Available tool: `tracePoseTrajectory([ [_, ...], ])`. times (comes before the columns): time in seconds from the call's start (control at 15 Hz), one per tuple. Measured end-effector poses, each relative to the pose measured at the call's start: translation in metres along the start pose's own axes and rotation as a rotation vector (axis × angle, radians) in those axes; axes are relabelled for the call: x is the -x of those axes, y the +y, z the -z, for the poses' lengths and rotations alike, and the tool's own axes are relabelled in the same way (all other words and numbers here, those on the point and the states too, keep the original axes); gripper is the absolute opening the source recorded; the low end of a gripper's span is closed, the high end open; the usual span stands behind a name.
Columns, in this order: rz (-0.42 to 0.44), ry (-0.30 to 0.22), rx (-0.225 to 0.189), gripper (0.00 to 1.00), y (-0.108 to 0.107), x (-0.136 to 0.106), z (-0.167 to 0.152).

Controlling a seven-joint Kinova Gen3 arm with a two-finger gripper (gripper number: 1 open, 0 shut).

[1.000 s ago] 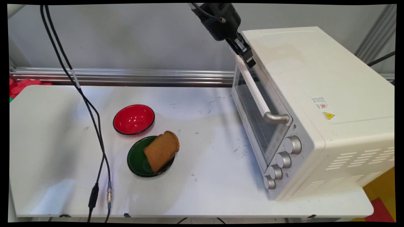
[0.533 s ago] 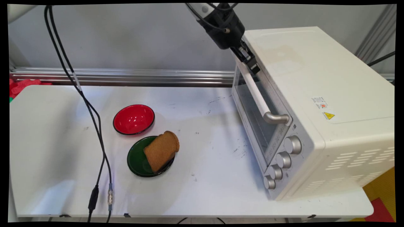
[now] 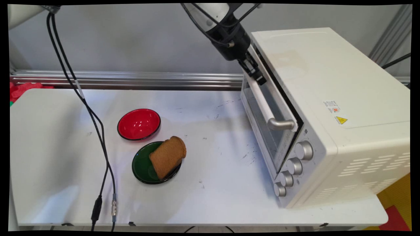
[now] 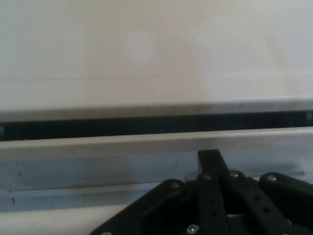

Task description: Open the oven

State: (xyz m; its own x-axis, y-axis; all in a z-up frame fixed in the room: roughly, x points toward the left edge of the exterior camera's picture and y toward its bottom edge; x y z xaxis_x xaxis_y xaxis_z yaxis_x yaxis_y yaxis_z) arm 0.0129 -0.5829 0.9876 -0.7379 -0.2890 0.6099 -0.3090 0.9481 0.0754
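Observation:
A cream toaster oven [image 3: 328, 98] stands on the right of the white table [image 3: 213, 183]. Its glass door [image 3: 262, 131] is tilted slightly out at the top, leaving a dark gap along the upper edge. My black gripper [image 3: 255, 73] is shut and hooked behind the far end of the door's white handle [image 3: 265, 105]. In the hand view the gripper [image 4: 210, 157] reaches across the pale handle bar [image 4: 98, 144], with the dark gap [image 4: 98, 128] and the oven's top beyond it.
A slice of brown bread [image 3: 167, 156] leans in a green bowl [image 3: 141, 168] near the table's middle. A red bowl [image 3: 138, 124] stands just behind it. Black cables [image 3: 98, 131] hang down over the table's left part. Several knobs [image 3: 295, 165] line the oven's front.
My gripper has moved down and to the left with the handle. The oven door, closed a second ago, now stands ajar at its top.

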Motion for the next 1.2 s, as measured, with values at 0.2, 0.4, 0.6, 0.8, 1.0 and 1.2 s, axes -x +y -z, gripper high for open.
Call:
tracePoseTrajectory([
  [0.2, -0.017, -0.011, -0.006, 0.0, -0.001, 0.008, 0.001],
  [0.4, -0.025, -0.03, -0.016, 0.0, -0.003, 0.019, 0.005],
  [0.6, -0.037, -0.057, -0.019, 0.0, -0.005, 0.037, 0.012],
  [0.8, -0.045, -0.064, -0.012, 0.0, -0.003, 0.059, 0.018],
  [1.0, -0.054, -0.058, -0.005, 0.0, -0.002, 0.079, 0.017],
  [1.2, -0.066, -0.051, -0.002, 0.0, -0.001, 0.094, 0.015],
])
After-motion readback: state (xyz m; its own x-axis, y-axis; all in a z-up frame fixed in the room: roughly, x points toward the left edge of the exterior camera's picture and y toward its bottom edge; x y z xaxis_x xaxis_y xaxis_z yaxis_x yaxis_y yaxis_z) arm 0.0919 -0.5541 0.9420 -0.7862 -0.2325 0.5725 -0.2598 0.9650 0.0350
